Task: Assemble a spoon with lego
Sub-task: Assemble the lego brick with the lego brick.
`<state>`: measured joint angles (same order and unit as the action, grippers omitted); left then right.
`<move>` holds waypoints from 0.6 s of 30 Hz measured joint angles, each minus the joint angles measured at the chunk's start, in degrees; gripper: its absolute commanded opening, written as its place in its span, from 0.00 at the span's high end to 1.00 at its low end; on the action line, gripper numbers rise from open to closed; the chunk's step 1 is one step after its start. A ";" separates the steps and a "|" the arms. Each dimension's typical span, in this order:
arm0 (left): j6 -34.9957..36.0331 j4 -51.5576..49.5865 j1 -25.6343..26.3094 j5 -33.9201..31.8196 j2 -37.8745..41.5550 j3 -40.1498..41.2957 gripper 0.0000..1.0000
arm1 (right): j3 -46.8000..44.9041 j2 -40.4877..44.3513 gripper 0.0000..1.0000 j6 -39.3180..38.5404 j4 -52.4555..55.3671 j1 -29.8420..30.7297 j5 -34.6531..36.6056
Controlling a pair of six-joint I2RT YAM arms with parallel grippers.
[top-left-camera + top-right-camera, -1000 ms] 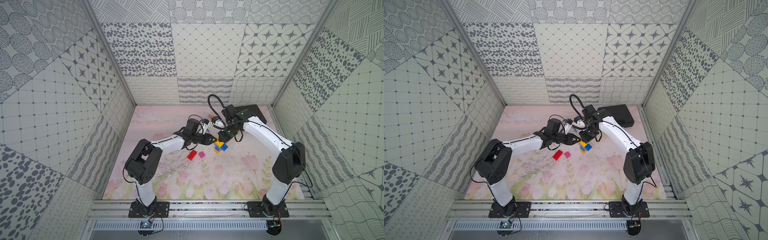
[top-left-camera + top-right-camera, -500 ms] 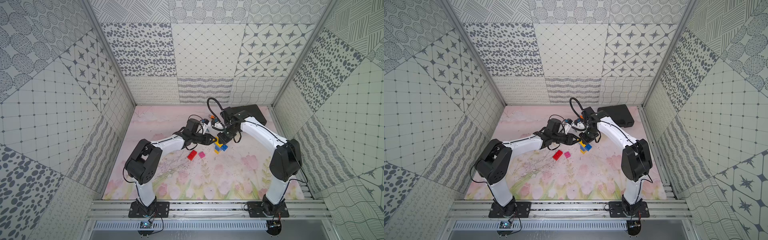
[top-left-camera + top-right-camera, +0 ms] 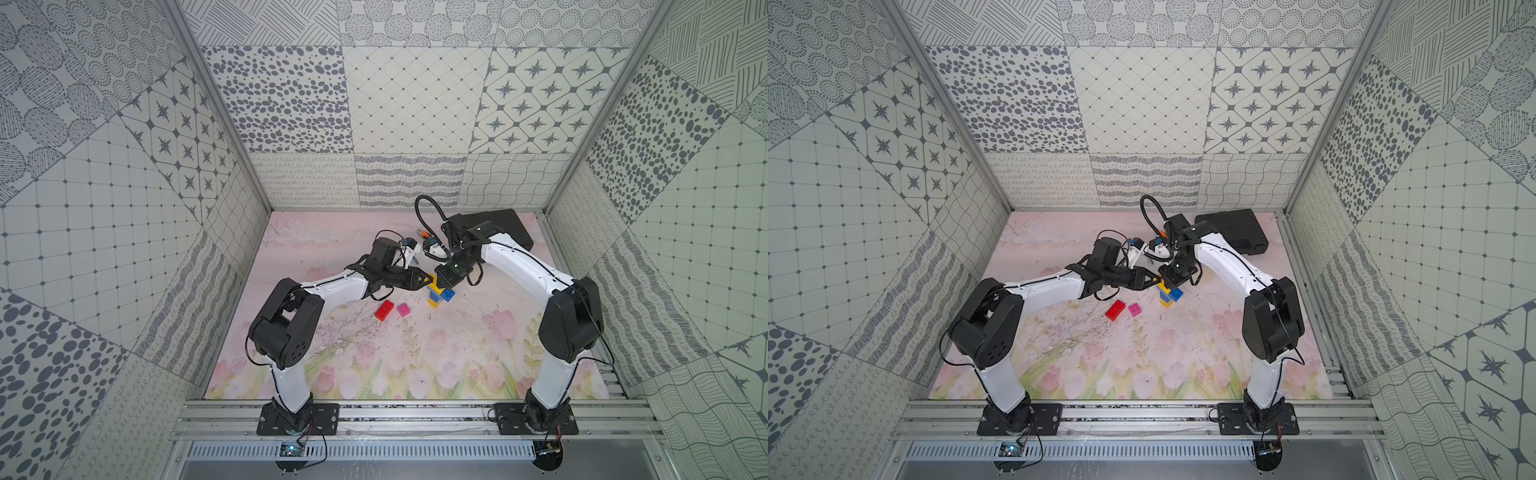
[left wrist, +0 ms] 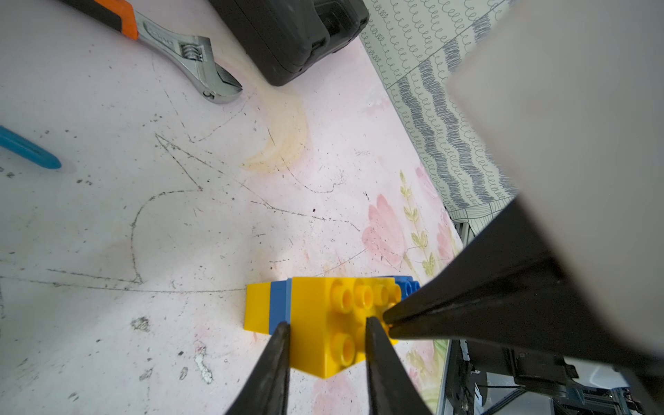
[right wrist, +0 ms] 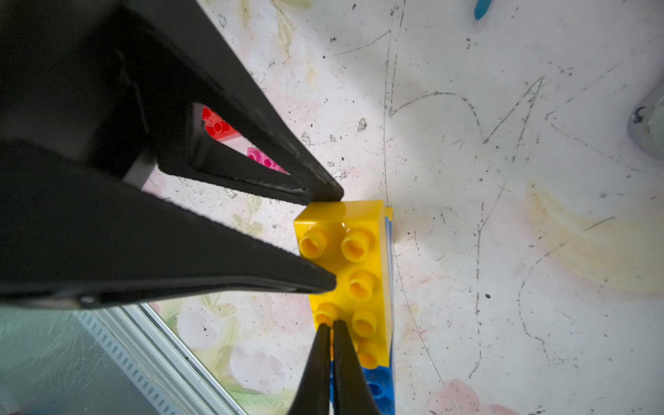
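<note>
— How do the pincers stand?
— The left gripper (image 4: 327, 321) pinches one end of the oblong yellow studded plastic brick (image 5: 363, 258) that tops the half-built spoon (image 3: 434, 302). The right gripper (image 5: 332, 323), fingers pressed together, rests on that brick's studs nearer the other end.
— And the spoon?
— Held above the pink floral mat (image 3: 415, 357), studs up, long axis running from back wall toward front rail. The grippers cover its far end in both top views. Two yellow bricks show, with blue layers between and one dark blue brick (image 3: 448, 294) jutting toward the right arm.
— Around it?
— One red oblong brick (image 3: 384, 310) and one pink square brick (image 3: 403, 309), loose, side by side toward the left arm. Behind are one orange-handled steel wrench (image 4: 187, 50), one blue plier handle (image 4: 28, 151) and one black case (image 3: 511, 226).
</note>
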<state>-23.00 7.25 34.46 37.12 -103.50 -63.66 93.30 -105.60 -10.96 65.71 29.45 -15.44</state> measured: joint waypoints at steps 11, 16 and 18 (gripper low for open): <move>-0.87 2.84 -0.09 0.31 0.15 1.88 0.73 | 0.48 -0.66 0.93 0.00 0.57 -0.31 -1.05; -1.31 3.98 -0.17 -0.70 0.90 3.69 0.52 | 0.52 -1.07 0.93 0.02 0.15 -0.28 -1.84; -1.33 3.69 -0.28 -1.60 1.20 4.00 0.46 | 0.74 -1.27 0.94 0.02 0.33 -0.26 -2.05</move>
<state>-24.34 10.94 34.17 35.53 -102.30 -59.66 94.04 -106.87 -10.94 66.04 29.19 -17.50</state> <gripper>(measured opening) 0.494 0.067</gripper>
